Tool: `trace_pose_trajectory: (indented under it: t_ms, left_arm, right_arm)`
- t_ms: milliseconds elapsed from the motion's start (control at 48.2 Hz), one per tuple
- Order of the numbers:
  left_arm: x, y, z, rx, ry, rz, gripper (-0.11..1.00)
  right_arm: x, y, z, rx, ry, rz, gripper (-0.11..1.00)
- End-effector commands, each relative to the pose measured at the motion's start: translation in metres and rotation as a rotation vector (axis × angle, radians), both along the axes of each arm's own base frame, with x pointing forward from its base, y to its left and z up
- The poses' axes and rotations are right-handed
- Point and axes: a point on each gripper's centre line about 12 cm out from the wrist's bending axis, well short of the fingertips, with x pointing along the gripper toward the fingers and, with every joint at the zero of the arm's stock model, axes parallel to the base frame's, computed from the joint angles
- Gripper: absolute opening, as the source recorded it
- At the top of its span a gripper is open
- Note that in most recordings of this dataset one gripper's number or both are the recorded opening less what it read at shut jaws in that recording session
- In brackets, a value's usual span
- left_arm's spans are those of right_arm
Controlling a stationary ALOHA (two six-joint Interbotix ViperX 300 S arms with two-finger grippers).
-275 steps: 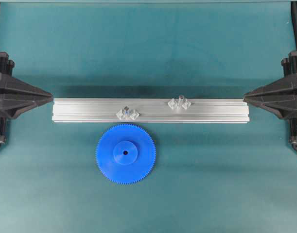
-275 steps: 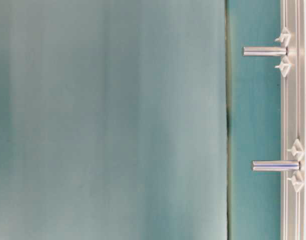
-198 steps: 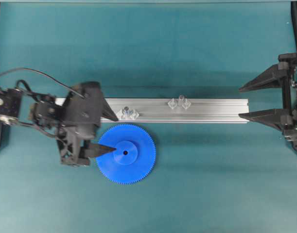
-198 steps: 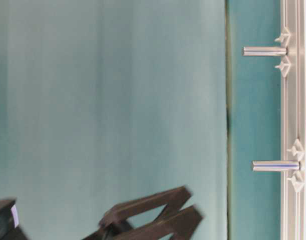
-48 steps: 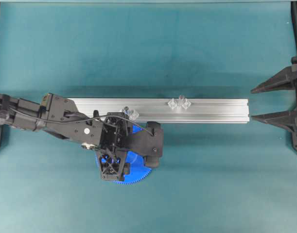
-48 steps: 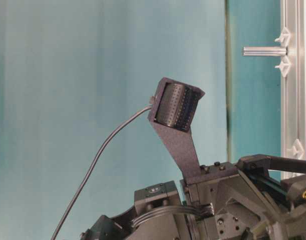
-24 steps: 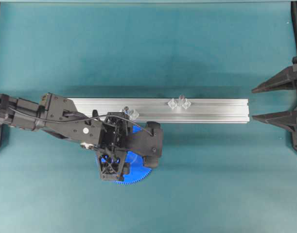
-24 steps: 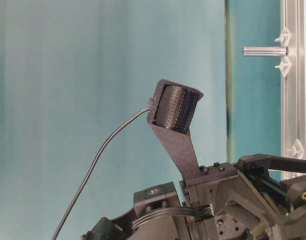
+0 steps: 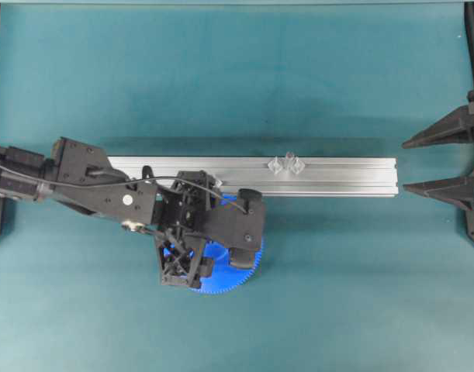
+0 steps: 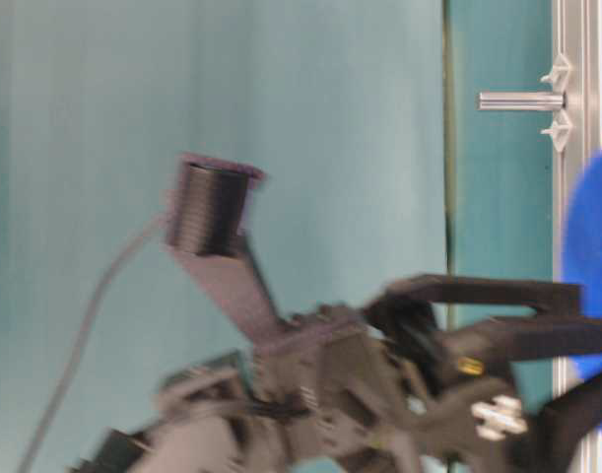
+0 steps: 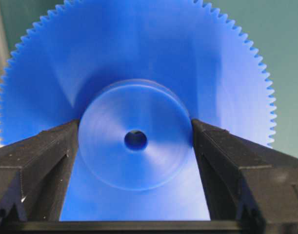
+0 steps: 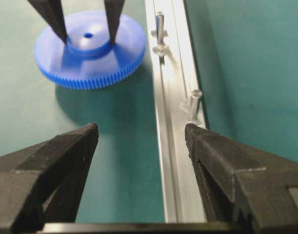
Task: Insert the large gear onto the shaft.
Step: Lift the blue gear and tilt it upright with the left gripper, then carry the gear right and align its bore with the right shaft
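Observation:
The large gear (image 11: 139,53) is a bright-blue toothed disc with a raised hub. My left gripper (image 11: 134,126) is shut on that hub, one finger on each side. In the right wrist view the gear (image 12: 90,58) hangs above the mat with its shadow below, the left gripper (image 12: 87,40) gripping from above. From overhead only the gear's rim (image 9: 240,273) shows under the arm. Two shafts stand on the rail: one (image 9: 288,162) in the open, the other (image 12: 159,24) close to the gear. My right gripper (image 9: 405,165) stands open at the rail's right end, holding nothing.
The long aluminium rail (image 9: 337,177) lies across the middle of the teal mat, just behind the gear. The left arm (image 9: 105,190) crosses the rail's left end. In the table-level view one shaft (image 10: 522,101) juts from the rail, and the blurred left wrist fills the lower part.
The left arm has come down and gripped the gear, then carried it up off the mat and slightly to the right. The gear now shows in the table-level view. The right arm has come down a little and turned.

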Motion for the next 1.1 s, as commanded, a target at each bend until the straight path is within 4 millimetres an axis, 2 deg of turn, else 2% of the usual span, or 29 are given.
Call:
trace_pose_trajectory:
  t_ms: [0, 270, 519, 726, 1079]
  left_arm:
    - [0.008, 0.006, 0.04, 0.001, -0.086, 0.0, 0.79]
    - [0.021, 0.026, 0.072, 0.033, -0.148, -0.009, 0.79]
    - [0.032, 0.053, 0.091, 0.066, -0.2, 0.006, 0.79]
    - [0.047, 0.075, 0.093, 0.114, -0.205, -0.01, 0.79]
    - [0.083, 0.088, 0.079, 0.157, -0.181, -0.055, 0.79]
  right_arm:
    - [0.001, 0.0, 0.002, 0.009, -0.013, -0.002, 0.79]
    - [-0.001, 0.001, 0.003, 0.009, -0.028, -0.001, 0.79]
    - [-0.002, 0.001, 0.002, 0.007, -0.029, -0.001, 0.79]
    - [-0.005, 0.0, 0.0, 0.007, -0.035, -0.004, 0.79]
    - [-0.007, -0.001, -0.001, 0.003, -0.058, -0.009, 0.79]
